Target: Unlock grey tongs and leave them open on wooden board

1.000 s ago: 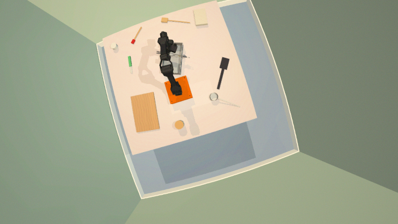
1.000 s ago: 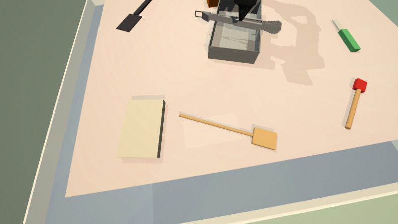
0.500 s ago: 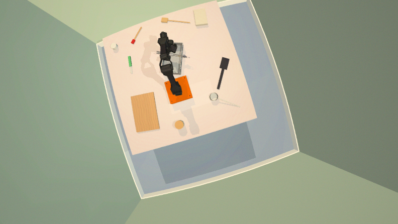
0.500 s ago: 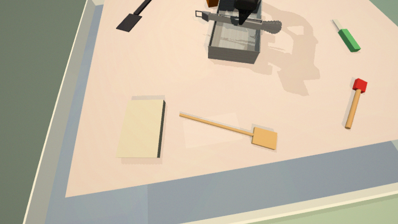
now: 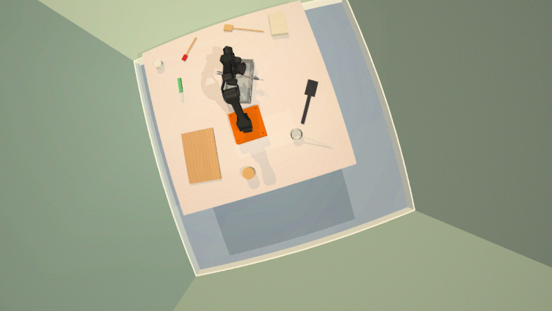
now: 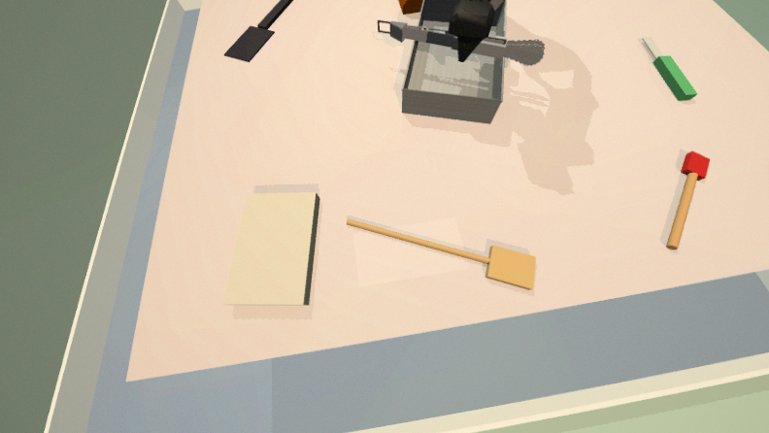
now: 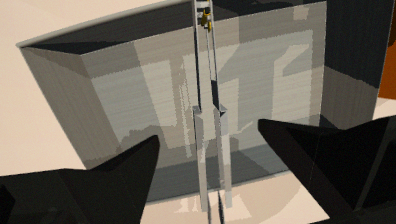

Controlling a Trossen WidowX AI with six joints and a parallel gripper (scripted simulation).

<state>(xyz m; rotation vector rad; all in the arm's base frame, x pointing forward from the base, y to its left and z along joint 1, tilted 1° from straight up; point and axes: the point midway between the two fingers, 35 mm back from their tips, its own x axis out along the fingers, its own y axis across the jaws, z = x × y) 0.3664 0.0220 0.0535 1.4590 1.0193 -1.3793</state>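
Note:
The grey tongs point(image 5: 257, 77) point(image 6: 524, 51) point(image 7: 201, 160) rest across the rims of the roasting tin point(image 5: 247, 101) point(image 6: 451, 102) point(image 7: 55, 80). Their two arms lie close together. In the exterior view the wire loop end sticks out left and the scalloped tips right. My gripper point(image 6: 463, 56) point(image 7: 209, 132) is open and empty, pointing down over the tin. In the wrist view its fingertips stand either side of the tongs, with gaps on both sides; whether they reach down to the tongs' level I cannot tell. The wooden board point(image 5: 201, 156) lies at the lower left in the top view.
The orange base plate point(image 5: 256, 131) is beside the tin. A round wooden-topped object point(image 5: 248, 173) stands right of the board. A black spatula point(image 5: 311, 88), a sieve-like cup point(image 5: 296, 134), a green-handled knife point(image 5: 180, 84), a red-headed brush point(image 6: 695, 164) and a cream block point(image 6: 274, 247) lie around.

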